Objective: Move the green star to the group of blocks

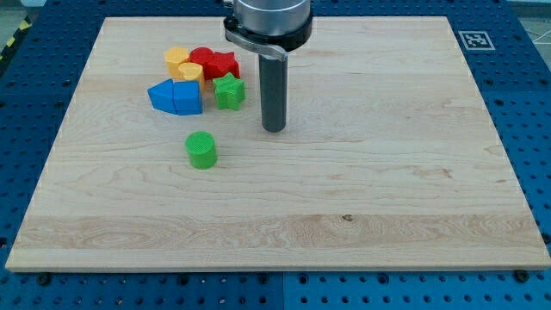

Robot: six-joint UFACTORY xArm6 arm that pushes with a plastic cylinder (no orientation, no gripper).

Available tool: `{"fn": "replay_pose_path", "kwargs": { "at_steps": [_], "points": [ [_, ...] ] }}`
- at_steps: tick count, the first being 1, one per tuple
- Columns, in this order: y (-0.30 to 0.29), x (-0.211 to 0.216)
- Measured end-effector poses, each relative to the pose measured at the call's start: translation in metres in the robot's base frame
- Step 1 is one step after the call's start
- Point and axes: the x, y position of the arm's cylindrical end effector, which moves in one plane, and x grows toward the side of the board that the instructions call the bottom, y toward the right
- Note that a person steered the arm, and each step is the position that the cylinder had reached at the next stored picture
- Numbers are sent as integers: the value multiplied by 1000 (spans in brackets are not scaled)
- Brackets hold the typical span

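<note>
The wooden board (362, 207) lies on a blue perforated table (529, 86), and my tip (273, 129) is a bare rod with no jaws, moving just right of the green star (228, 90). That star touches the cluster near the board's top-left corner: blue blocks (176, 96), red blocks (213, 63) and yellow blocks (183, 65). A green cylinder (201, 149) stands apart below them.

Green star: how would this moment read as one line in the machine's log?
green star beside red, yellow, blue blocks | my tip right of star, apart | green cylinder alone below
</note>
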Motion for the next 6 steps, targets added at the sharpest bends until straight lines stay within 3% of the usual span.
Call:
{"fn": "replay_pose_path", "kwargs": {
  "at_steps": [4,6],
  "points": [
    [-63,-33],
    [-46,-19]
  ]
}}
